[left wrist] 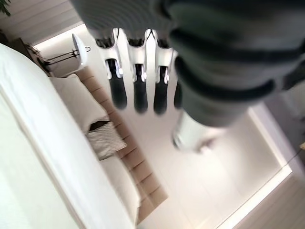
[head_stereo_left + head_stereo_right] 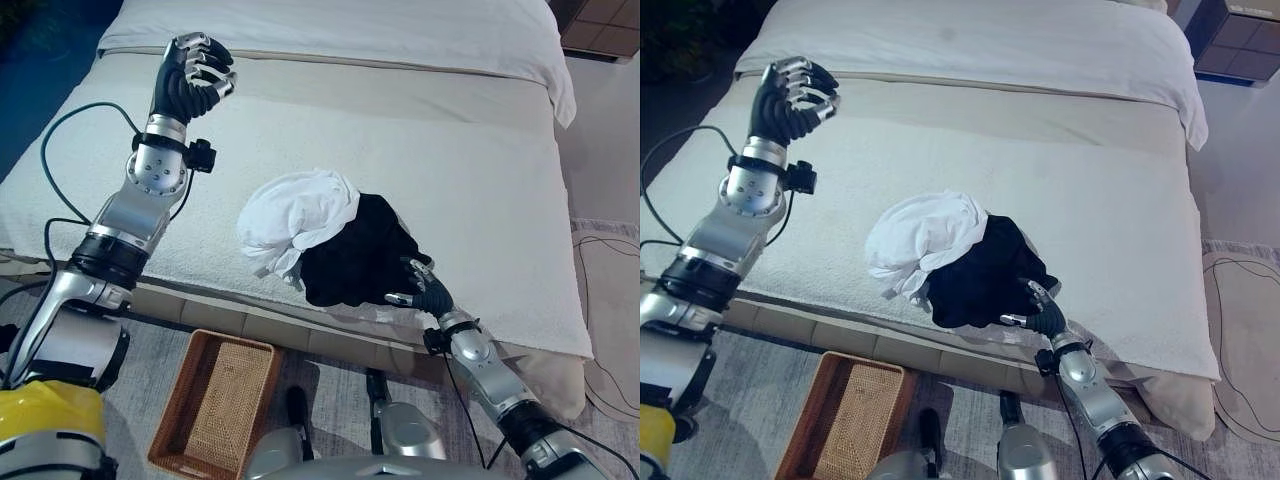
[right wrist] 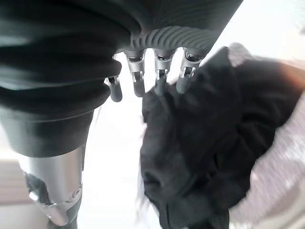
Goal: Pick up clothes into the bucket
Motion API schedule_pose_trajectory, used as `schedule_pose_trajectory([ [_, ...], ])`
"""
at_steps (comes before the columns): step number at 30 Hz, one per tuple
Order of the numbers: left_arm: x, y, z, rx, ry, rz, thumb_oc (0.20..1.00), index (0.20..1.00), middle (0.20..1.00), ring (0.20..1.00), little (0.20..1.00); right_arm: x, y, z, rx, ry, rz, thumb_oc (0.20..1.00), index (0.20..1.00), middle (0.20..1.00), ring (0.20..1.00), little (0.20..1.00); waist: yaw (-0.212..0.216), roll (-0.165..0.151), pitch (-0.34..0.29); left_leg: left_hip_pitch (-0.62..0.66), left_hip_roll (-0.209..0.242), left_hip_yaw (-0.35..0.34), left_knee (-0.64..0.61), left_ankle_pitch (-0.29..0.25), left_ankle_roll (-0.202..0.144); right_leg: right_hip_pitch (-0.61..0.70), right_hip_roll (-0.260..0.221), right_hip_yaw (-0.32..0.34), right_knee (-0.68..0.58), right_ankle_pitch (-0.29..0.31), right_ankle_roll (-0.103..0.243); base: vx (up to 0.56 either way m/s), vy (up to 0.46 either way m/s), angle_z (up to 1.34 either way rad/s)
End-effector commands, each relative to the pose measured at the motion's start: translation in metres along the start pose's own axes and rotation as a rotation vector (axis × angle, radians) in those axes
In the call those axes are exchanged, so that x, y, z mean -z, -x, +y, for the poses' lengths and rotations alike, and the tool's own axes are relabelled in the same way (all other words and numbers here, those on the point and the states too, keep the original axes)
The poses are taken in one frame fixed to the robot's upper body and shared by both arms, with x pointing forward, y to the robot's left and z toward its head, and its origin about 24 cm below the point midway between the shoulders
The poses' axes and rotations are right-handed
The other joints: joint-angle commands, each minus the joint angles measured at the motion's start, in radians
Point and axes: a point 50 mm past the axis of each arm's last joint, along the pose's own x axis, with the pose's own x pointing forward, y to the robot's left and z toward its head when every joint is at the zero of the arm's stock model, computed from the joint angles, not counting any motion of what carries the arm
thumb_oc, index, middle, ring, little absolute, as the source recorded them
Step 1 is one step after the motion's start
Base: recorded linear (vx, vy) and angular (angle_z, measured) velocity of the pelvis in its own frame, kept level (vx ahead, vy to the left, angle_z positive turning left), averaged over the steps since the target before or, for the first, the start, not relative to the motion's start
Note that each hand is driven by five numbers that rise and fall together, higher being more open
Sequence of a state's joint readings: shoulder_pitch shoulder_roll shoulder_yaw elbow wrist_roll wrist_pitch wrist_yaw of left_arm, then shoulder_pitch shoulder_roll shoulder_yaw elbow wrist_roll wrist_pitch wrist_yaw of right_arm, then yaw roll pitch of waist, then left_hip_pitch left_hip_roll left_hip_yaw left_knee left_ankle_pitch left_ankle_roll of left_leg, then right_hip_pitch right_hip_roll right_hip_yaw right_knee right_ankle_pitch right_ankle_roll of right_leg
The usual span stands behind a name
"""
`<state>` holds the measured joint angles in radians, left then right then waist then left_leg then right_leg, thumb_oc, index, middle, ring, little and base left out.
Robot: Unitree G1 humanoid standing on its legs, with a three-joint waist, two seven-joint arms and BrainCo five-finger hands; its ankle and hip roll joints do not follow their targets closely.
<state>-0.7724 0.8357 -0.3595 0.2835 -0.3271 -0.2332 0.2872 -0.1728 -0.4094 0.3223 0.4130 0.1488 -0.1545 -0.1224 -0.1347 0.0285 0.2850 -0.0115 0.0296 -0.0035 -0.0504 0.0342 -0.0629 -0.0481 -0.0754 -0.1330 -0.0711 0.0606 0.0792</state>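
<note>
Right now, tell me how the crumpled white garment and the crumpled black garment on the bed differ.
The white garment is bunched into a rounded heap; the black garment spreads flatter. The right hand is at the black one's edge; the white one lies just beyond it, on the side toward the raised left hand. Both lie touching on the bed.

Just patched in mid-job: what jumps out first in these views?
A heap of clothes near the bed's front edge: a white garment bunched against a black garment. The right hand reaches the black garment's near edge, fingers open, not yet closed on it. The left hand is raised over the bed's far left with fingers curled, holding nothing, and a wicker basket waits on the floor below the bed's edge.
</note>
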Motion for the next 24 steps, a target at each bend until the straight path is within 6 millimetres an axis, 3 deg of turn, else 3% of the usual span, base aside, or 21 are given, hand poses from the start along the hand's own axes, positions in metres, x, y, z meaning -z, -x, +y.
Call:
schedule_pose_trajectory([
  [1,-0.006,0.013,0.025,-0.077,-0.073,-0.074,1.000,1.000,1.000,1.000,1.000,-0.029,-0.015,-0.015,0.085,0.055,-0.115,1.000,1.000,1.000,1.000,1.000,0.035,-0.041,-0.024,-0.083,-0.024,-0.039,0.109,-0.062,0.003,-0.061,-0.067,0.014,0.172,-0.093,0.067,-0.12,0.010,0.13],
  [2,0.017,0.049,0.018,-0.069,-0.055,0.018,1.000,1.000,1.000,1.000,1.000,-0.041,-0.023,-0.028,0.144,0.087,-0.143,1.000,1.000,1.000,1.000,1.000,0.059,-0.044,-0.002,-0.106,-0.027,-0.049,0.120,-0.059,0.005,-0.089,-0.070,0.008,0.199,-0.097,0.061,-0.12,0.016,0.14],
  [4,0.045,0.087,0.013,-0.069,-0.054,0.159,1.000,1.000,1.000,1.000,1.000,-0.052,-0.028,-0.044,0.203,0.109,-0.170,1.000,1.000,1.000,1.000,1.000,0.079,-0.043,0.018,-0.131,-0.031,-0.060,0.133,-0.057,0.008,-0.113,-0.076,0.002,0.220,-0.099,0.057,-0.09,0.023,0.15],
  [5,0.059,0.105,0.008,-0.069,-0.050,0.235,1.000,1.000,1.000,1.000,1.000,-0.058,-0.031,-0.050,0.226,0.118,-0.182,1.000,1.000,1.000,1.000,1.000,0.087,-0.043,0.023,-0.142,-0.033,-0.064,0.138,-0.056,0.009,-0.121,-0.079,-0.001,0.225,-0.100,0.056,-0.03,0.018,0.14],
  [6,0.059,0.106,0.008,-0.070,-0.050,0.237,1.000,1.000,1.000,1.000,1.000,-0.058,-0.031,-0.049,0.224,0.119,-0.182,1.000,1.000,1.000,1.000,1.000,0.084,-0.042,0.022,-0.144,-0.033,-0.065,0.140,-0.057,0.009,-0.122,-0.080,-0.002,0.227,-0.101,0.056,-0.03,0.004,0.17],
  [8,0.093,0.155,-0.010,-0.065,-0.019,0.462,1.000,1.000,1.000,1.000,1.000,-0.069,-0.036,-0.071,0.302,0.166,-0.197,1.000,1.000,1.000,1.000,1.000,0.115,-0.041,0.042,-0.176,-0.043,-0.085,0.163,-0.057,0.010,-0.136,-0.091,-0.019,0.241,-0.104,0.050,-0.02,-0.004,0.25],
  [9,0.093,0.155,-0.010,-0.065,-0.019,0.463,1.000,1.000,1.000,1.000,1.000,-0.069,-0.036,-0.071,0.302,0.167,-0.197,1.000,1.000,1.000,1.000,1.000,0.113,-0.040,0.041,-0.177,-0.043,-0.086,0.163,-0.057,0.011,-0.137,-0.091,-0.021,0.241,-0.104,0.050,-0.01,0.006,0.35],
  [10,0.115,0.188,-0.018,-0.032,-0.051,0.616,1.000,1.000,1.000,1.000,1.000,-0.077,-0.040,-0.089,0.363,0.218,-0.199,1.000,1.000,1.000,1.000,1.000,0.133,-0.033,0.057,-0.192,-0.048,-0.101,0.178,-0.060,0.011,-0.141,-0.097,-0.033,0.253,-0.112,0.048,-0.01,0.014,0.32],
  [11,0.121,0.200,-0.022,-0.018,-0.057,0.665,1.000,1.000,1.000,1.000,1.000,-0.079,-0.042,-0.096,0.399,0.240,-0.187,1.000,1.000,1.000,1.000,1.000,0.142,-0.032,0.061,-0.204,-0.051,-0.109,0.179,-0.053,0.012,-0.149,-0.100,-0.038,0.254,-0.108,0.048,-0.01,0.013,0.36],
  [12,0.121,0.200,-0.022,-0.018,-0.056,0.665,1.000,1.000,1.000,1.000,1.000,-0.079,-0.042,-0.097,0.399,0.241,-0.188,1.000,1.000,1.000,1.000,1.000,0.141,-0.031,0.061,-0.206,-0.051,-0.109,0.180,-0.053,0.012,-0.150,-0.100,-0.039,0.255,-0.109,0.048,-0.01,0.004,0.34],
  [15,0.140,0.235,-0.035,-0.020,-0.039,0.836,1.000,1.000,1.000,1.000,1.000,-0.076,-0.047,-0.121,0.501,0.289,-0.109,1.000,1.000,1.000,1.000,1.000,0.163,-0.026,0.082,-0.235,-0.056,-0.130,0.190,-0.047,0.011,-0.168,-0.108,-0.053,0.265,-0.111,0.045,-0.02,0.011,0.22],
  [17,0.151,0.260,-0.044,-0.031,-0.025,0.958,1.000,1.000,1.000,1.000,1.000,-0.065,-0.046,-0.149,0.592,0.385,0.019,1.000,1.000,1.000,1.000,1.000,0.183,-0.022,0.107,-0.256,-0.060,-0.144,0.198,-0.044,0.008,-0.181,-0.113,-0.067,0.278,-0.116,0.042,-0.04,0.013,0.18],
  [18,0.151,0.259,-0.044,-0.032,-0.024,0.957,1.000,1.000,1.000,1.000,1.000,-0.066,-0.046,-0.149,0.592,0.386,0.018,1.000,1.000,1.000,1.000,1.000,0.182,-0.021,0.105,-0.259,-0.061,-0.145,0.196,-0.039,0.009,-0.184,-0.114,-0.068,0.275,-0.112,0.043,-0.03,-0.016,0.24],
  [19,0.156,0.267,-0.051,-0.077,0.007,1.007,1.000,1.000,1.000,1.000,1.000,-0.046,-0.041,-0.162,0.647,0.393,0.139,1.000,1.000,1.000,1.000,1.000,0.192,-0.018,0.118,-0.263,-0.062,-0.154,0.195,-0.038,0.008,-0.187,-0.115,-0.074,0.280,-0.117,0.041,-0.02,-0.012,0.21],
  [20,0.156,0.267,-0.051,-0.077,0.007,1.006,1.000,1.000,1.000,1.000,1.000,-0.046,-0.041,-0.162,0.648,0.393,0.138,1.000,1.000,1.000,1.000,1.000,0.191,-0.018,0.116,-0.267,-0.063,-0.155,0.193,-0.034,0.009,-0.189,-0.116,-0.075,0.277,-0.112,0.041,-0.01,-0.020,0.22],
  [24,0.157,0.282,-0.063,-0.102,0.050,1.076,1.000,1.000,1.000,1.000,1.000,-0.009,-0.022,-0.176,0.713,0.368,0.344,1.000,1.000,1.000,1.000,1.000,0.198,-0.002,0.141,-0.284,-0.072,-0.176,0.194,-0.031,0.009,-0.203,-0.124,-0.089,0.296,-0.125,0.038,-0.02,-0.011,0.17],
])
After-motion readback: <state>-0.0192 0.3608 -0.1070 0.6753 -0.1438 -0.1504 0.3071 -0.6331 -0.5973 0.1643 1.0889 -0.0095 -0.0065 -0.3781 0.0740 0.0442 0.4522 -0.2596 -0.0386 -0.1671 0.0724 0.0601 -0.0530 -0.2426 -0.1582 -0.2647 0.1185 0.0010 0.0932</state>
